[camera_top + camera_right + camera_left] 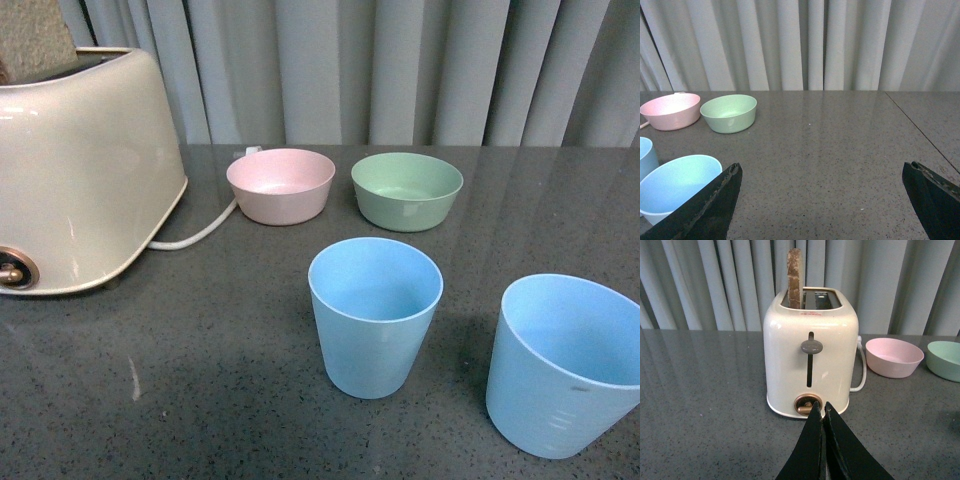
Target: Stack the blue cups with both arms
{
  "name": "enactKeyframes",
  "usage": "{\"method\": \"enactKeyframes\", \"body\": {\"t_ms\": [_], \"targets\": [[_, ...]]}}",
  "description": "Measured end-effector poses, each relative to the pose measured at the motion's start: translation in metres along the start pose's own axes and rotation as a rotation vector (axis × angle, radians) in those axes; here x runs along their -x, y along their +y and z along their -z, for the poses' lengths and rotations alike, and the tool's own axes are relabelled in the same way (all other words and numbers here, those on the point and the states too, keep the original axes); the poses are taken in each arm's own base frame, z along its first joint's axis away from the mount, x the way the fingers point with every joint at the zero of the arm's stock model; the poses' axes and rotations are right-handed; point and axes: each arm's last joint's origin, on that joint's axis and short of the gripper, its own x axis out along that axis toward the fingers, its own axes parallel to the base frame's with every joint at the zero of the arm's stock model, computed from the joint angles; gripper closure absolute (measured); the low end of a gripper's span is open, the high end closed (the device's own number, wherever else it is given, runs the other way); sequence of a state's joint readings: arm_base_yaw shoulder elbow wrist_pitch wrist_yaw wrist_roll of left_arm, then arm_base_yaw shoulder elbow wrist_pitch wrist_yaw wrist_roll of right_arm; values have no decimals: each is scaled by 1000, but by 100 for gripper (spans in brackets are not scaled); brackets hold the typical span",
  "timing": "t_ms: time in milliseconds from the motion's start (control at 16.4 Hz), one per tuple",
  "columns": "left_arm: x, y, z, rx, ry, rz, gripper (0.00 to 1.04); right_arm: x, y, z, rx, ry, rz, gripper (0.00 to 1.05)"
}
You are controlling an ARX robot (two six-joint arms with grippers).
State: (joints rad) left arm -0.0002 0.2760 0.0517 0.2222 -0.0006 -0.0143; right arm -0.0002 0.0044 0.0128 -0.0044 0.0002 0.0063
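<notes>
Two light blue cups stand upright and empty on the dark grey table. One blue cup (374, 314) is in the middle of the front view. The other blue cup (566, 362), with faint embossed lines, stands at the right edge. In the right wrist view that nearer cup (676, 185) sits beside one fingertip (726, 187) and the other cup (647, 156) shows at the picture's edge. My right gripper (822, 172) is open and empty above bare table. My left gripper (821, 407) is shut and empty, pointing at the toaster. Neither arm shows in the front view.
A cream toaster (80, 170) with a slice of bread (794, 277) stands at the far left, its white cord (195, 236) trailing toward a pink bowl (281, 185). A green bowl (407, 189) sits beside the pink one. Grey curtains hang behind the table.
</notes>
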Motion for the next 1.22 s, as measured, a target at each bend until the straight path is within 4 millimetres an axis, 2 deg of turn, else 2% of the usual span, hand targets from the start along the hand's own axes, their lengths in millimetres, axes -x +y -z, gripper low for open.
{"method": "enactKeyframes", "body": {"t_ms": [366, 487, 548, 792, 1036, 1097, 1158, 1219], "targets": [[7, 0, 8, 0, -18, 0, 103, 0, 0, 0, 0, 0, 0, 7], [14, 0, 15, 0, 42, 2, 103, 0, 0, 0, 0, 0, 0, 7], [18, 0, 11, -1, -16, 1, 103, 0, 0, 0, 0, 0, 0, 7], [17, 0, 12, 0, 0, 0, 103, 0, 0, 0, 0, 0, 0, 7], [17, 0, 12, -1, -2, -1, 59, 0, 0, 0, 0, 0, 0, 7], [17, 0, 12, -1, -2, -1, 34, 0, -1, 2, -43, 126, 6, 7], [17, 0, 12, -1, -2, 0, 23, -6, -4, -4, -113, 215, 20, 7], [17, 0, 12, -1, -3, 0, 11, -14, -7, -28, -150, 187, 21, 7]]}}
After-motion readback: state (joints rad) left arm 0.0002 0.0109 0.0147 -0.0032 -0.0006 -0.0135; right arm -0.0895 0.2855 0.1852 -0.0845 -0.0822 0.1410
